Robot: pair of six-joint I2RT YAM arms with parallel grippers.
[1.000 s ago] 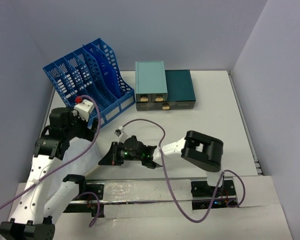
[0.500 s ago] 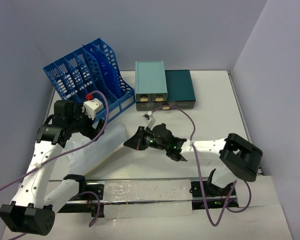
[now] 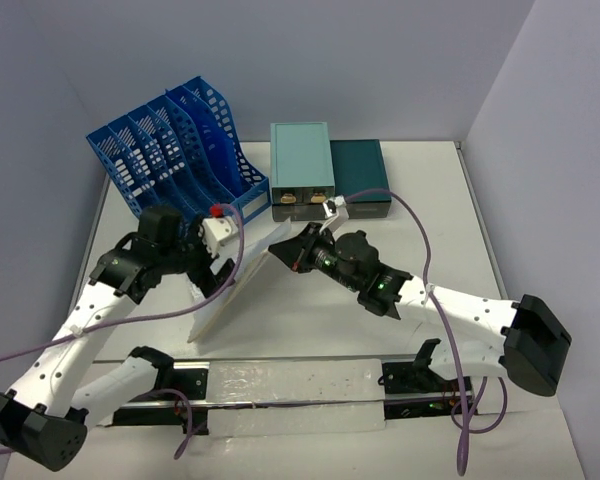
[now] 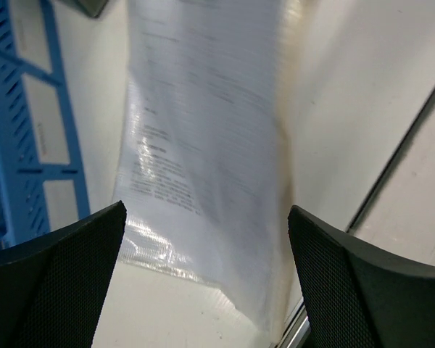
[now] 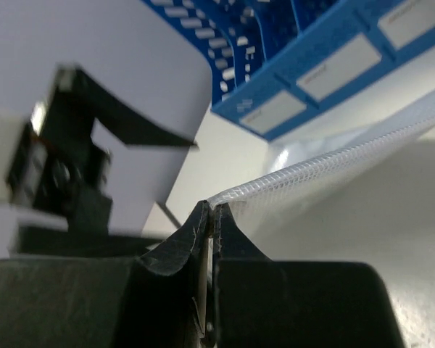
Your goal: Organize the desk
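Note:
A clear plastic document sleeve (image 3: 238, 292) with a printed sheet inside stands tilted above the white desk (image 3: 435, 225), its low end near the front edge. My right gripper (image 3: 292, 250) is shut on the sleeve's upper corner; the right wrist view shows the jaws pinching its mesh edge (image 5: 326, 163) at the gripper (image 5: 212, 212). My left gripper (image 3: 212, 272) is open beside the sleeve's left side. In the left wrist view its wide-spread gripper (image 4: 206, 279) frames the sleeve (image 4: 203, 145) without touching it.
A blue slotted file rack (image 3: 175, 150) stands at the back left, also in the left wrist view (image 4: 22, 145) and the right wrist view (image 5: 312, 65). A light teal drawer box (image 3: 302, 168) and a dark teal one (image 3: 362, 172) sit at the back centre. Purple cables trail from both arms.
My right gripper has moved away from the front edge and to the right, lifting the sleeve's corner. My left gripper has moved right, up to the sleeve's side.

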